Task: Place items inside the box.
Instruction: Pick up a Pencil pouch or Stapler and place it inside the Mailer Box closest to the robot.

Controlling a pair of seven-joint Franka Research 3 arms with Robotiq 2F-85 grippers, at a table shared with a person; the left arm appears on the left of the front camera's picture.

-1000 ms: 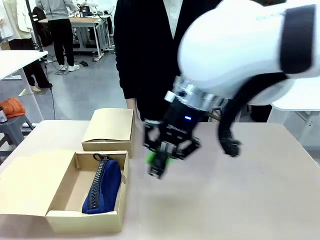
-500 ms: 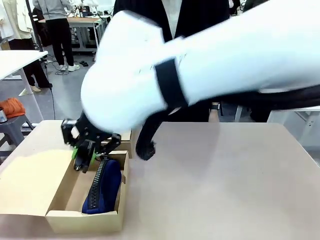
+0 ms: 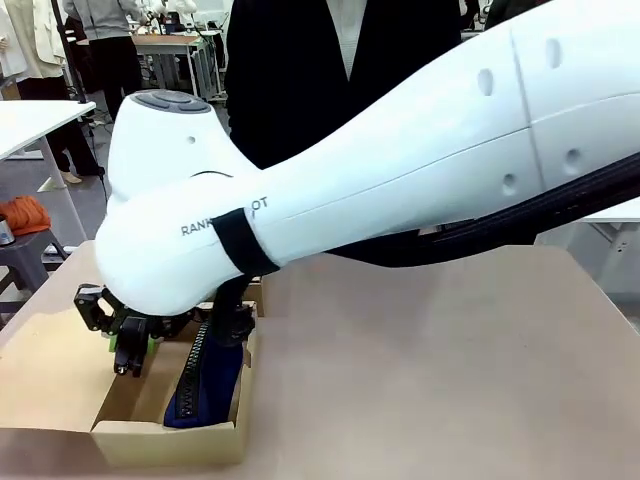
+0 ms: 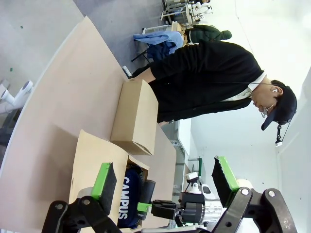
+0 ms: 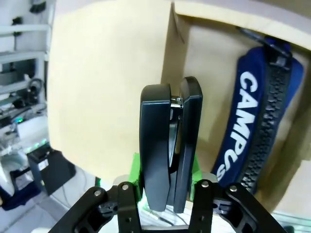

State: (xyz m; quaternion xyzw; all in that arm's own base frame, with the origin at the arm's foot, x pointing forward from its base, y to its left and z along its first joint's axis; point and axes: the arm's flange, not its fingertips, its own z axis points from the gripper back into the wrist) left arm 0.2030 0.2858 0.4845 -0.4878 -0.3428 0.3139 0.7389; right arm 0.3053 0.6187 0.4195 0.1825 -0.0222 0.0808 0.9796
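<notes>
Right arm [image 3: 400, 170] swung left; stapler [image 5: 156, 145] over box [image 3: 170, 445].

The right arm [image 3: 400, 170] came in from the right side and lay across the middle to the left part of the table. Its long white link sloped down to a bulky joint, with the wrist [image 3: 150, 325] tucked beneath it. The right gripper [image 3: 128, 358] hung low and pointed down, slightly tilted. In its wrist view the two black fingers [image 5: 127, 208] were closed on a stapler [image 5: 170, 141], which stood on end between the green pads [image 5: 137, 174]. The left gripper [image 4: 163, 179] was held away from the right arm. Its jaws stood wide apart with nothing between them, the green pads facing each other.
</notes>
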